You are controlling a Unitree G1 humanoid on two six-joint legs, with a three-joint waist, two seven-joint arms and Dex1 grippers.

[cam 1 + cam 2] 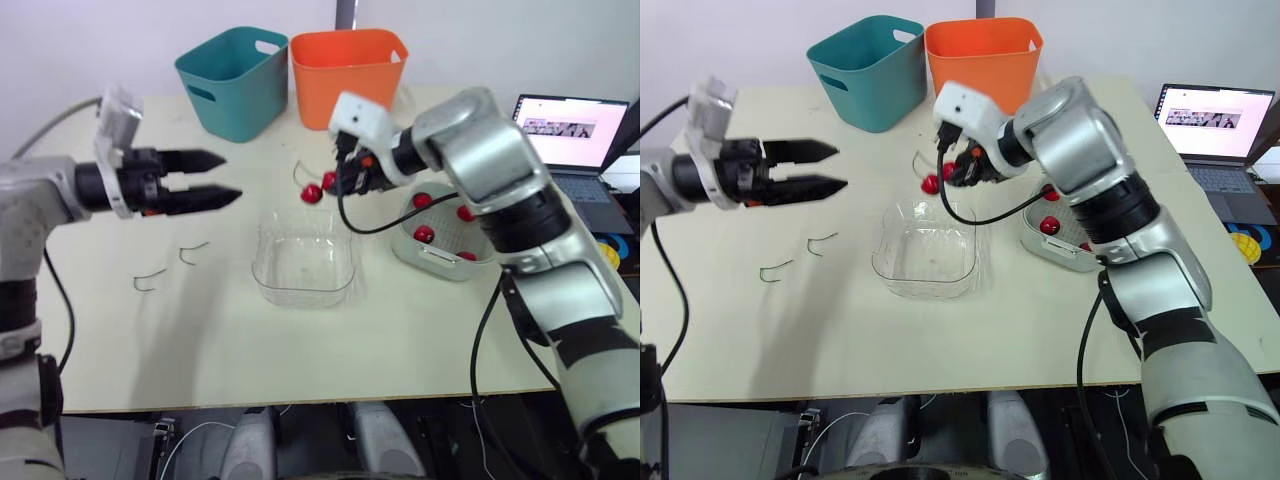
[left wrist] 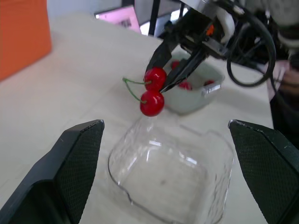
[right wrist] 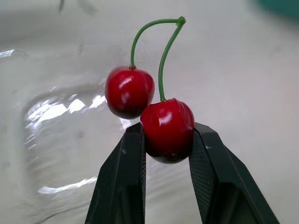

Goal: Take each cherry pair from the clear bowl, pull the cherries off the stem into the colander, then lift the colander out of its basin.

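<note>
My right gripper (image 1: 335,181) is shut on one cherry (image 3: 167,129) of a red cherry pair (image 1: 313,192). The second cherry (image 3: 129,91) hangs free on the shared green stem. The pair is held in the air just behind the clear bowl (image 1: 303,262), which looks empty. To the right of the bowl, the white colander (image 1: 436,250) sits in its basin with several red cherries inside. My left gripper (image 1: 228,177) is open, level with the pair and well to its left, its fingertips pointing at it. Two bare stems (image 1: 150,283) lie on the table left of the bowl.
A teal bin (image 1: 232,80) and an orange bin (image 1: 348,70) stand at the back of the table. An open laptop (image 1: 575,140) sits at the right, beyond the table edge. Cables hang from my right arm near the colander.
</note>
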